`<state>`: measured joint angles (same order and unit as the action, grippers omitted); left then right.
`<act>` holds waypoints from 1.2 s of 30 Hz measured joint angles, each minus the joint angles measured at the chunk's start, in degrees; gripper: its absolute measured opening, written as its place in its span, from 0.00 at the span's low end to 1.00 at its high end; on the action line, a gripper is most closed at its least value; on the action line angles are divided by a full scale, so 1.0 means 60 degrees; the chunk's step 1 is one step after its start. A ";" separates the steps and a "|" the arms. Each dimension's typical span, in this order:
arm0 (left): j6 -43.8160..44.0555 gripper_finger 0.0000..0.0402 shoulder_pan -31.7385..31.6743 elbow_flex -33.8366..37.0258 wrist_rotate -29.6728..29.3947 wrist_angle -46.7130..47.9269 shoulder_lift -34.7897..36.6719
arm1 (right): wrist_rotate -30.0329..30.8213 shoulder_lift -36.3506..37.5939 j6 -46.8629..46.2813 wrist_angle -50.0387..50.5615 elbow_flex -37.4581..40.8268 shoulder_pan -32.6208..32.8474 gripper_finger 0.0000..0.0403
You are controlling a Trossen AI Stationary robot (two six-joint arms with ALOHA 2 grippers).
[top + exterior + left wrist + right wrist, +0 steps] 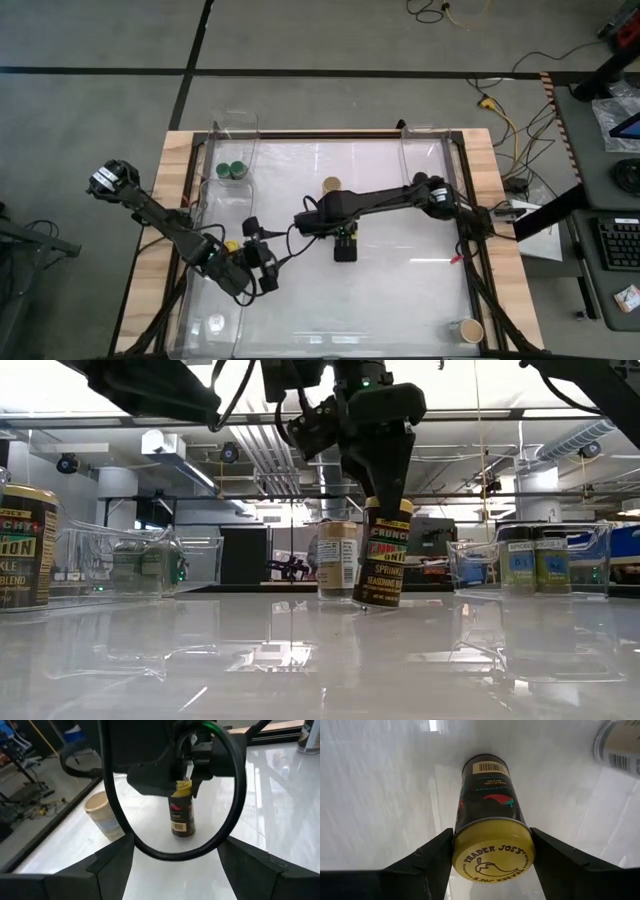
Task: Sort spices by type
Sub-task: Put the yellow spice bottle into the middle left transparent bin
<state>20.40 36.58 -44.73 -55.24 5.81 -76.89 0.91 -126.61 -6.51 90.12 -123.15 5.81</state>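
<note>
A dark spice jar with a yellow lid (pixel 493 851) stands near the table's middle, also seen in the low view (pixel 383 555) and the left wrist view (pixel 182 815). My right gripper (pixel 345 243) is shut on it from above. A tan-lidded jar (pixel 332 185) stands upright just beyond it. Two green-lidded jars (pixel 232 170) sit in the clear bin at the far left. My left gripper (pixel 172 870) is open and holds nothing; it hovers left of and nearer than the held jar (pixel 258 272), pointing toward it. My right gripper pinches the jar's yellow lid (pixel 520 832) between its two fingers (pixel 432 857), one on each side of the rim, coming from above and pointing down. The jar leans slightly below the fingers, with its base (pixel 375 600) at the table surface.
A second clear bin (pixel 425 150) stands at the far right. A tan-lidded jar (pixel 470 330) is at the near right corner, a yellow lid (pixel 232 245) shows beside the left arm, and another dark jar (pixel 25 545) stands at the low view's left edge. Bare table lies right of the held jar.
</note>
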 joint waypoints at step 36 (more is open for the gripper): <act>0.1434 0.67 -0.0361 0.0047 0.0890 -0.0718 -0.0232 | 0.0909 0.2563 -0.0148 -0.0295 0.0538 0.0403 0.80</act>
<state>29.00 34.42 -44.45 -49.89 1.50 -78.28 6.36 -111.23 -7.40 88.36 -119.92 8.22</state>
